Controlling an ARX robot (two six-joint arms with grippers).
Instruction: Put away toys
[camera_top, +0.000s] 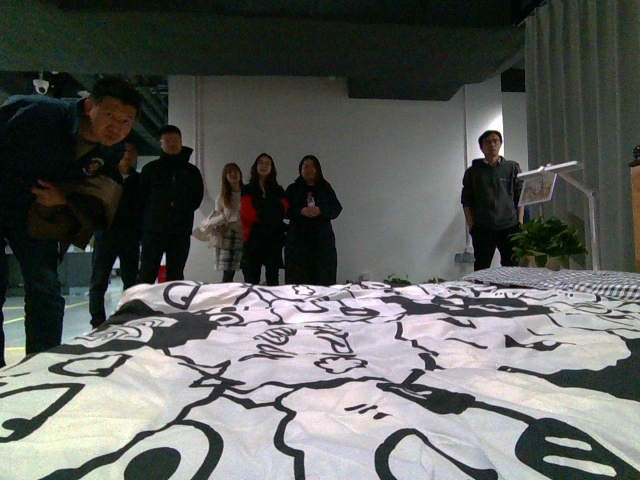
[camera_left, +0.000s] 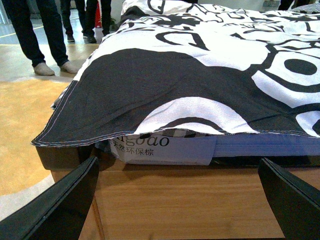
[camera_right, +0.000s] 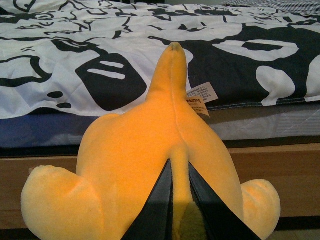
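Observation:
In the right wrist view my right gripper (camera_right: 178, 172) is shut on a fold of the yellow-orange plush animal (camera_right: 145, 155). The plush hangs in front of the bed's wooden side, its white label (camera_right: 201, 95) near the duvet's edge. Its black fingers (camera_right: 160, 205) pinch a ridge of plush between them. In the left wrist view my left gripper (camera_left: 180, 172) is open and empty, its fingers (camera_left: 65, 200) wide apart in front of the bed's wooden frame (camera_left: 180, 195). Neither arm shows in the front view.
A black-and-white patterned duvet (camera_top: 330, 380) covers the bed and hangs over its corner (camera_left: 150, 95). A mattress label (camera_left: 160, 147) shows under the duvet. Several people (camera_top: 265, 215) stand beyond the bed; one man (camera_top: 60, 180) leans in at left. A lamp and plant (camera_top: 548, 240) stand right.

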